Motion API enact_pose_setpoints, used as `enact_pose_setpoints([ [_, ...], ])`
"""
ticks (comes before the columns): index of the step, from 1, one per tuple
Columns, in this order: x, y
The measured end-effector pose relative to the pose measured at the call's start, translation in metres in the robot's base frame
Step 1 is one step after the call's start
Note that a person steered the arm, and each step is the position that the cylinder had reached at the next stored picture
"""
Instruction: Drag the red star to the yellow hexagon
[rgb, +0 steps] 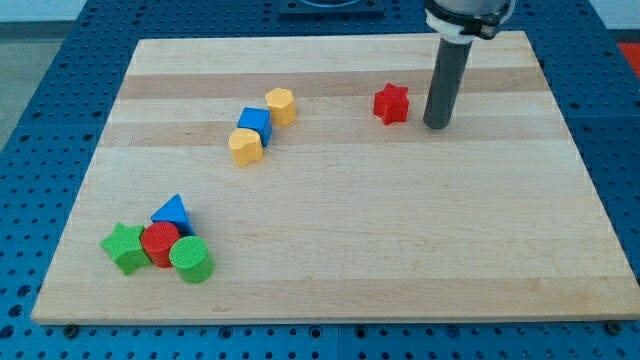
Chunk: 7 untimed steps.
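The red star (391, 103) lies on the wooden board (400, 230) right of centre, near the view's top. The yellow hexagon (281, 105) sits to its left, touching a blue cube (255, 123). My tip (435, 125) rests on the board just right of the red star, a small gap apart from it. The rod stands upright above the tip.
A yellow heart-like block (245, 146) sits below-left of the blue cube. At the view's bottom left a cluster holds a blue triangle (173, 213), a green star (125, 247), a red cylinder (159, 243) and a green cylinder (190, 260).
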<state>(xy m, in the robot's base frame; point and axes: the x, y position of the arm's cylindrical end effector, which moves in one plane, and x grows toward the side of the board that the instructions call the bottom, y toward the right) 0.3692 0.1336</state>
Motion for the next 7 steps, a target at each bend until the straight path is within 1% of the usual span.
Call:
enact_pose_setpoints([
  [2, -0.022, -0.02],
  [5, -0.027, -0.097],
  [7, -0.027, -0.126],
])
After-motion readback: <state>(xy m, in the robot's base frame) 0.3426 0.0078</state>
